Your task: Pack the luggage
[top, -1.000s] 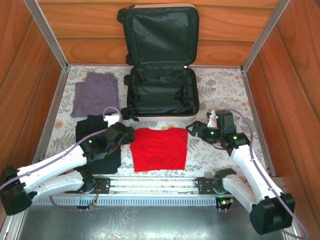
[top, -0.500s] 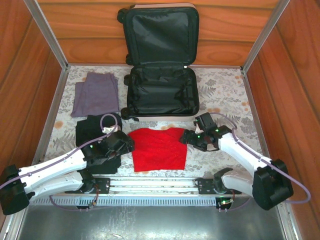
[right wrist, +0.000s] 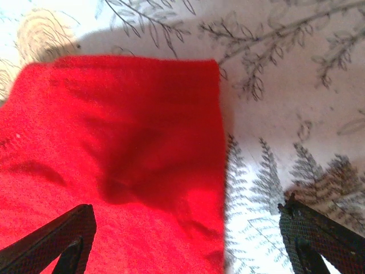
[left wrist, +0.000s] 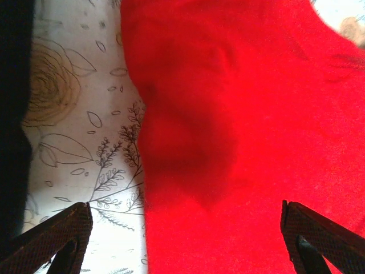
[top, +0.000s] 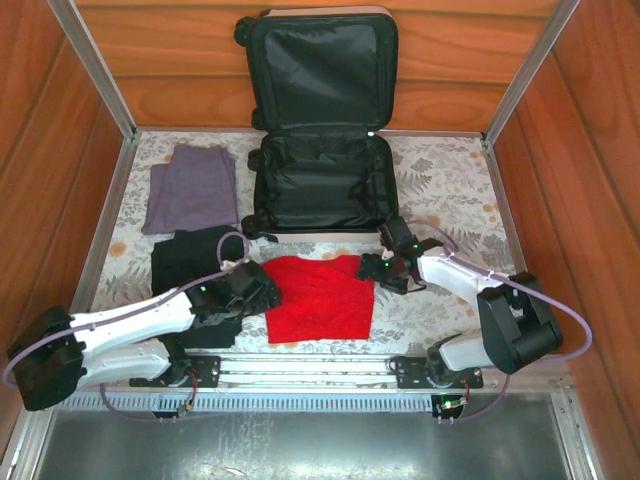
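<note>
The luggage (top: 320,190) lies open at the back of the table, its black-lined lid (top: 318,70) propped against the wooden wall. A folded red garment (top: 320,298) lies flat in front of it. My left gripper (top: 268,293) is low over the garment's left edge (left wrist: 142,171), open, one finger on the cloth side and one over the tablecloth. My right gripper (top: 375,270) is open over the garment's right edge (right wrist: 219,171), straddling it the same way. Neither holds anything.
A folded purple garment (top: 190,188) lies at the back left and a black garment (top: 190,262) lies under my left arm. Wooden walls and metal rails enclose the floral-patterned table (top: 450,190).
Both grippers have moved inward and down to the red garment: the left to its left edge, the right mainly downward to its upper right edge.
</note>
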